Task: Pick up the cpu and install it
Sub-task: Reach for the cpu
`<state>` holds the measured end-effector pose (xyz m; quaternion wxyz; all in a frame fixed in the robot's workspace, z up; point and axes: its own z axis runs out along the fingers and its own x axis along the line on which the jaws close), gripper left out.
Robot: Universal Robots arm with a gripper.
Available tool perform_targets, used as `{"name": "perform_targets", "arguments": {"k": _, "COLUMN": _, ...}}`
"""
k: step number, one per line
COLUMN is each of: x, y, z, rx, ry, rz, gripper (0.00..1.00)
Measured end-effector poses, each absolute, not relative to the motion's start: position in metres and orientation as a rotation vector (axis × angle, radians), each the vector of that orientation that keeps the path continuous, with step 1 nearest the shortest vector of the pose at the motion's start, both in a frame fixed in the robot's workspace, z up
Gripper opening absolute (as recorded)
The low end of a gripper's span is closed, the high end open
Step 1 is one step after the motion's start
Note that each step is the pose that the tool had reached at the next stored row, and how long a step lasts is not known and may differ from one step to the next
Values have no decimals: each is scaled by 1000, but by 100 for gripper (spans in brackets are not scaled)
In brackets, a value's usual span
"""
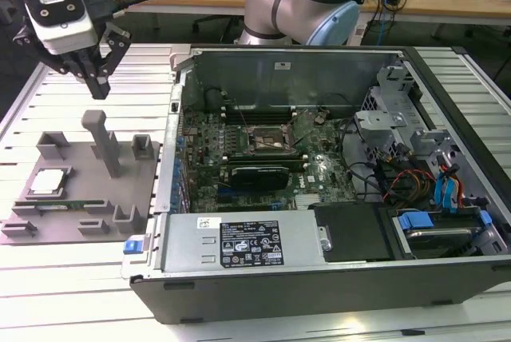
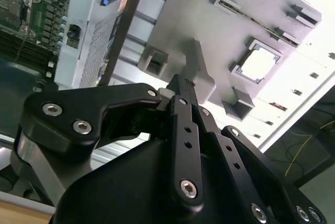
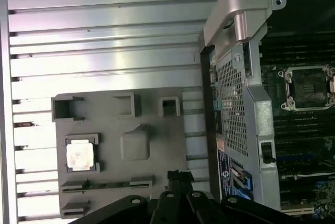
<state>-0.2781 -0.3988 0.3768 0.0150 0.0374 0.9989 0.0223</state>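
The black linkage claw [image 1: 99,86] hangs in the air above the far side of the flat grey moulded tray [image 1: 82,172], its fingertips pressed together with nothing between them, as both wrist views also suggest. The cpu, a small square chip with a pale silvery metal top [image 1: 49,182], lies flat in a framed pocket of that tray on the exterior view's left, well apart from the claw and untouched. The square dark metal-framed socket [image 1: 267,139] sits empty inside the open dark computer case [image 1: 319,70]. The main risk, as I judge it, is a descent with the fingertips clenched, which would press onto the chip's lid instead of straddling it. The pocket's raised walls leave little room around the chip, so a slightly offset approach could land a fingertip on the frame and tip or skate the chip out. The tall grey post [image 1: 102,142] stands between claw and chip and could be clipped on a low sideways path. The long thin green memory stick [image 1: 64,205] lies just beside the pocket and could be nudged.
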Motion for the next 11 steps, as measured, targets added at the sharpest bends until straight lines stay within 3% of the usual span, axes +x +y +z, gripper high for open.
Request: {"name": "perform_targets", "arguments": {"k": 11, "x": -317, "y": -399, "z": 362, "rx": 116, "ry": 3108, "rz": 69, "gripper": 11}}
